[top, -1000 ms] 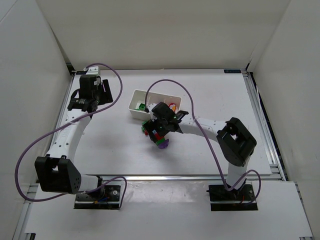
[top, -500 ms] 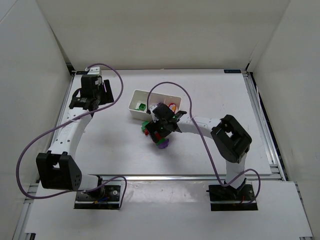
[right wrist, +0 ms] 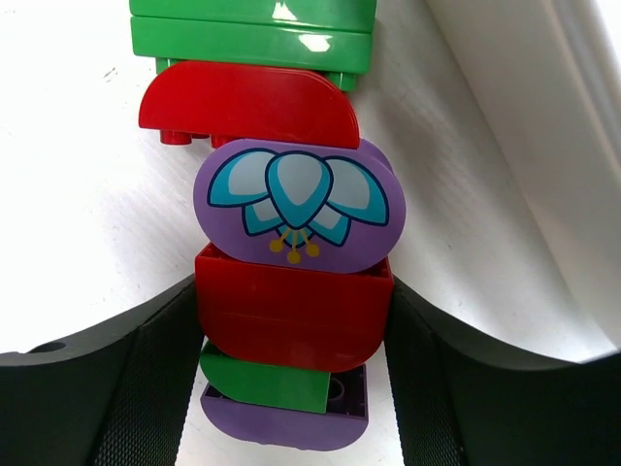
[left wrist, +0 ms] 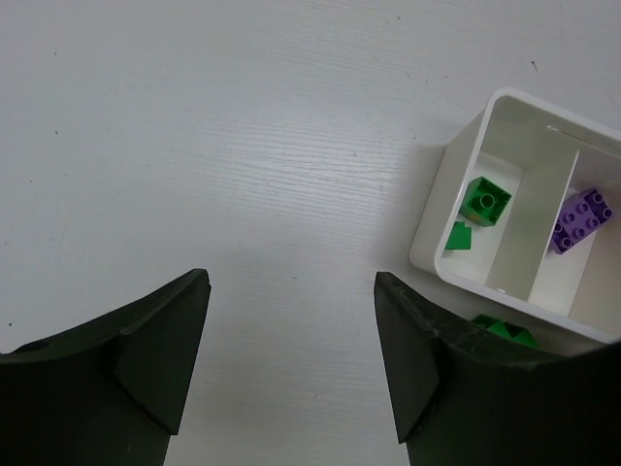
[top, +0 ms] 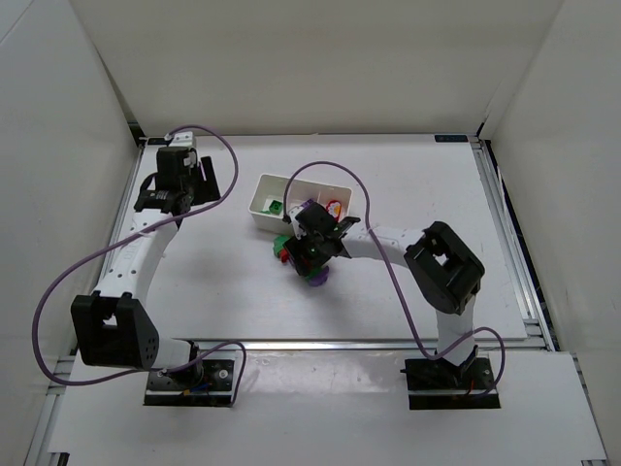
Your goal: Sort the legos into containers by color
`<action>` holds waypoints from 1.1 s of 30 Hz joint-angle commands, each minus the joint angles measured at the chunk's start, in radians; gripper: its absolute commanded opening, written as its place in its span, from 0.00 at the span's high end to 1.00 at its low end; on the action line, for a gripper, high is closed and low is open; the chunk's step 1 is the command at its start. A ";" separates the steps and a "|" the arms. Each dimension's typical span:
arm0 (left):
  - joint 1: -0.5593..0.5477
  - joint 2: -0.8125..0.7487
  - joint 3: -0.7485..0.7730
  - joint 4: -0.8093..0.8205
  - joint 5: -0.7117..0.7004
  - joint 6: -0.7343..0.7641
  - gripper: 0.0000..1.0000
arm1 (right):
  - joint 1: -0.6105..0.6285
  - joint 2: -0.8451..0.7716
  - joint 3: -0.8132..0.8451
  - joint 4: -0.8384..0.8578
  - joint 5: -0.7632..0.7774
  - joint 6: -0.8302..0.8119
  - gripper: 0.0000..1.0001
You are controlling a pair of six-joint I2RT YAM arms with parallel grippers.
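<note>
- Your right pincer [right wrist: 291, 303] is down on the joined stack of plastic bricks [top: 309, 264] lying on the white table [top: 417, 175], just off the near side of the tray.
- Its two black fingers [right wrist: 116, 388] meet both sides of a red rounded brick [right wrist: 291, 325], so it is closed on that piece.
- In that wrist view a purple oval brick printed with a blue flower [right wrist: 296, 204] overlaps the gripped one's upper edge. Above it come a red half-round brick [right wrist: 247, 102] and a flat green brick [right wrist: 252, 34]. Below it a green block [right wrist: 262, 383] and a plain purple brick [right wrist: 281, 425] show.
- The shallow white plastic tray with three compartments [top: 264, 184] sits about mid-table, nearer the far edge.
- Its left-end compartment holds a green square brick [left wrist: 485, 201] and a smaller green piece [left wrist: 459, 236]. The next one holds a purple studded brick [left wrist: 580, 218]. Something red [top: 335, 206] lies in the right-end one.
- Your left pincer [left wrist: 291, 280] hangs near the table's far left corner, apart from the tray. Its jaws are wide, with only bare tabletop between them.
</note>
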 commanded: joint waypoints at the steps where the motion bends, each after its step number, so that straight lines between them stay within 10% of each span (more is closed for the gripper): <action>1: 0.006 0.001 -0.015 0.016 0.032 0.012 0.21 | 0.001 -0.032 -0.028 0.053 -0.018 -0.032 0.55; 11: 0.014 -0.039 -0.015 -0.152 0.469 0.164 0.26 | -0.009 -0.310 -0.212 0.060 -0.087 -0.210 0.99; 21: 0.044 0.106 -0.034 -0.209 1.354 0.125 0.31 | -0.024 -0.624 -0.352 0.124 -0.187 -0.429 1.00; 33: -0.008 0.244 0.014 -0.209 1.630 0.082 0.31 | -0.021 -0.571 -0.300 0.219 -0.175 -0.495 1.00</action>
